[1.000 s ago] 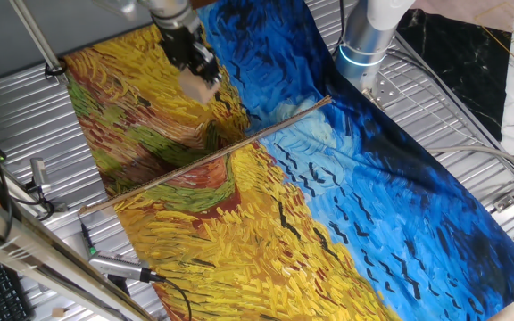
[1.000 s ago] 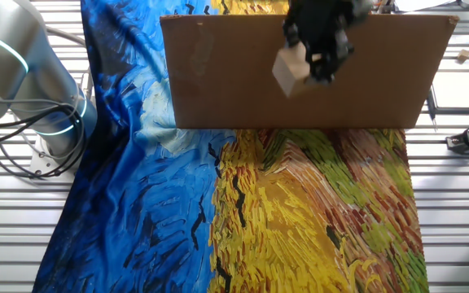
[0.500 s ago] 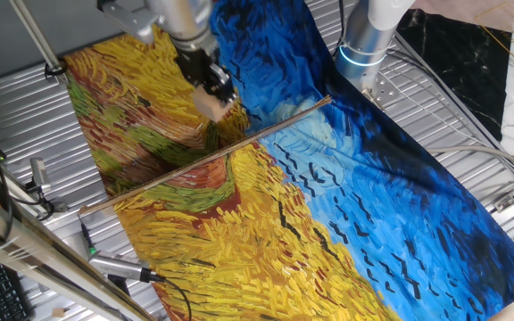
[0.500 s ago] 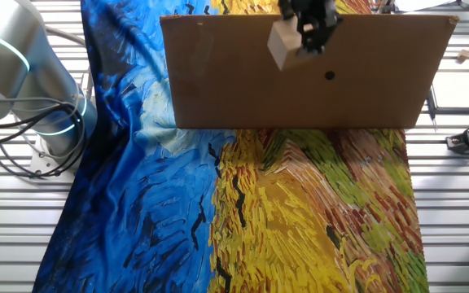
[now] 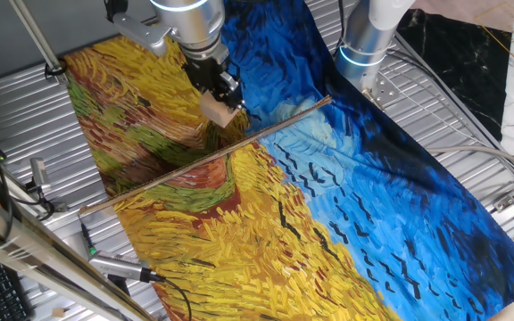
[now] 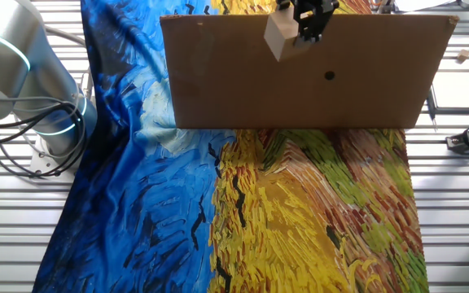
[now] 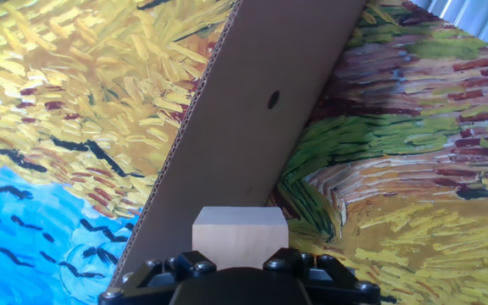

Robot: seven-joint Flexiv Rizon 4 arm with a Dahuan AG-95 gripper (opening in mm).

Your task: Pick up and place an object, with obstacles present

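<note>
My gripper [image 5: 224, 96] is shut on the small light tan wooden cube [image 5: 219, 111] and holds it in the air above the painted cloth. The cube also shows in the other fixed view [image 6: 278, 37] and at the bottom of the hand view [image 7: 240, 239], between my black fingers [image 7: 185, 269]. The obstacle is an upright brown cardboard panel [image 6: 300, 89] with a small hole. It looks like a thin brown line seen edge-on in one fixed view [image 5: 177, 168]. In the hand view the panel [image 7: 252, 110] stands just ahead of the cube, and I am level with its top edge.
A blue and yellow painted cloth [image 5: 346, 205] covers the slatted metal table [image 5: 453, 116]. The arm's base [image 5: 368, 36] stands at the far side. Tools and cables [image 5: 119, 267] lie at the near left edge, by a metal rail [image 5: 34, 40].
My gripper has carried the cube closer to the cardboard panel, right and down in one fixed view, and up to the panel's top edge in the other. The grip has not changed.
</note>
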